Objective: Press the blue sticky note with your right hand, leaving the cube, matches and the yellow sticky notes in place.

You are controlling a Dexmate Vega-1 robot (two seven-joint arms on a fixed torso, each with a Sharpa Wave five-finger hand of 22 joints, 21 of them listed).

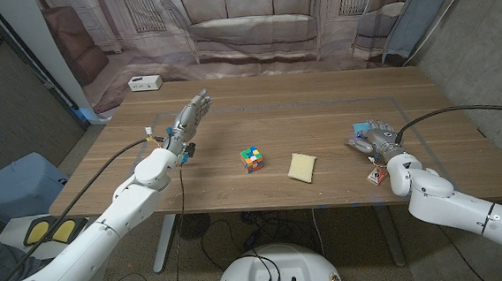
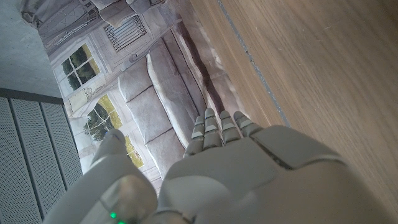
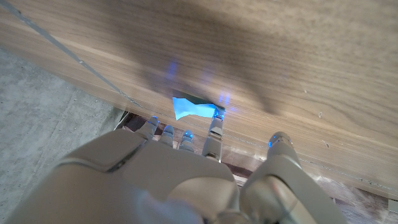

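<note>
Wooden desk (image 1: 258, 113) before a painted sofa backdrop. Right hand (image 1: 373, 140), fingers (image 3: 214, 142) extended and grasping nothing, covers the blue sticky note (image 3: 193, 107) at right. Press straight down, without sliding toward the matches (image 1: 377, 175), yellow sticky notes (image 1: 302, 167) or cube (image 1: 251, 159).

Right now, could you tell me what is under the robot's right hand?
The blue sticky note lies under the right hand, one corner showing past the fingers. The rest is covered, so actual contact cannot be confirmed.
</note>
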